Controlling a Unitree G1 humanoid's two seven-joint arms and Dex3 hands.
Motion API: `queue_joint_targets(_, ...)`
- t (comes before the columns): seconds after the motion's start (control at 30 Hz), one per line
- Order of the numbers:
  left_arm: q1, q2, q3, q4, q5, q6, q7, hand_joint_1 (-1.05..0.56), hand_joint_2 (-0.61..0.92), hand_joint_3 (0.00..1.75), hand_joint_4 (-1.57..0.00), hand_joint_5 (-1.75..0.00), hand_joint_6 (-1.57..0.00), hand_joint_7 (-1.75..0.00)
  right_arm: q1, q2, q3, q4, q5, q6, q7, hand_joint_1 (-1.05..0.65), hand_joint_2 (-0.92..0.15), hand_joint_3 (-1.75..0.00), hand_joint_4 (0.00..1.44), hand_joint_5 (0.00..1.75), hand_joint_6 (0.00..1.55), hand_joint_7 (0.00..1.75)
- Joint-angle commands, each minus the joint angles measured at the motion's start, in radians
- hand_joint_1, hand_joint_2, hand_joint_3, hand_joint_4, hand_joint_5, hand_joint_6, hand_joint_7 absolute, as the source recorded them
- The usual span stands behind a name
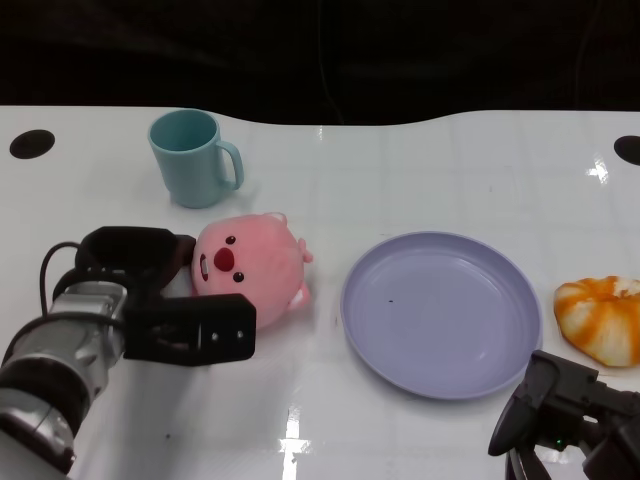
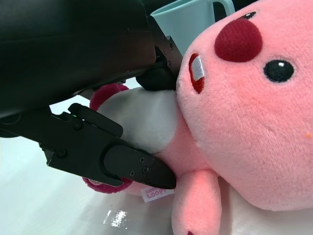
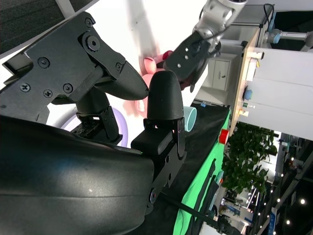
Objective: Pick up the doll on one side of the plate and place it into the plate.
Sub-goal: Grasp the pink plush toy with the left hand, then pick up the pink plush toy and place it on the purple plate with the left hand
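The pink doll (image 1: pixel 250 265) lies on the white table just left of the lavender plate (image 1: pixel 440 240), face up. My left hand (image 1: pixel 165 300) is closing around its body, with one finger on each side of it. In the left wrist view the black fingers stand on either side of the doll's (image 2: pixel 244 112) white belly. My right hand (image 1: pixel 565 415) is held above the table's near right, in front of the plate, with its fingers (image 3: pixel 161 98) shut and nothing in them. The plate holds nothing.
A teal cup (image 1: pixel 195 157) stands behind the doll, close to my left hand. An orange-and-white striped object (image 1: pixel 600 318) lies right of the plate. Beyond the table's far edge all is dark.
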Motion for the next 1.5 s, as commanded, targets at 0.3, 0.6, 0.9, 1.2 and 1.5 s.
queue_joint_targets(0.3, 0.113, 0.039, 0.032, -0.042, -0.036, -0.130, 0.194, -0.19, 0.92, 0.29, -0.85, -1.75, -0.65, -1.74, -0.005, -0.011, -0.016, -0.007, 0.022, 0.014, 0.002, -0.23, -0.44, -1.36, 0.70, 1.75, 0.62, 1.49)
queue_joint_targets(0.6, 0.180, 0.102, 0.104, -0.208, -0.086, -0.192, 0.197, -0.14, 0.57, 0.97, -0.88, -1.75, -0.66, -1.75, -0.020, -0.015, -0.029, 0.020, 0.036, -0.003, 0.014, -0.23, -0.45, -1.36, 0.70, 1.75, 0.61, 1.50)
queue_joint_targets(0.9, 0.258, 0.144, 0.190, -0.482, -0.124, -0.119, 0.093, -0.16, 0.53, 1.03, -0.90, -1.75, -0.66, -1.75, -0.022, -0.013, -0.030, 0.021, 0.037, 0.008, 0.015, -0.22, -0.45, -1.37, 0.70, 1.75, 0.61, 1.50)
queue_joint_targets(1.2, 0.293, 0.109, 0.267, -0.713, -0.202, 0.011, -0.093, -0.15, 0.47, 1.19, -0.93, -1.75, -0.73, -1.75, -0.024, -0.011, -0.025, 0.022, 0.030, 0.010, 0.013, -0.22, -0.44, -1.37, 0.70, 1.75, 0.61, 1.50)
queue_joint_targets(1.5, 0.249, 0.054, 0.253, -0.810, -0.183, 0.049, -0.179, -0.12, 0.45, 1.21, -0.94, -1.75, -0.74, -1.75, -0.026, -0.005, -0.010, 0.022, 0.019, 0.012, 0.006, -0.21, -0.44, -1.37, 0.69, 1.75, 0.61, 1.51)
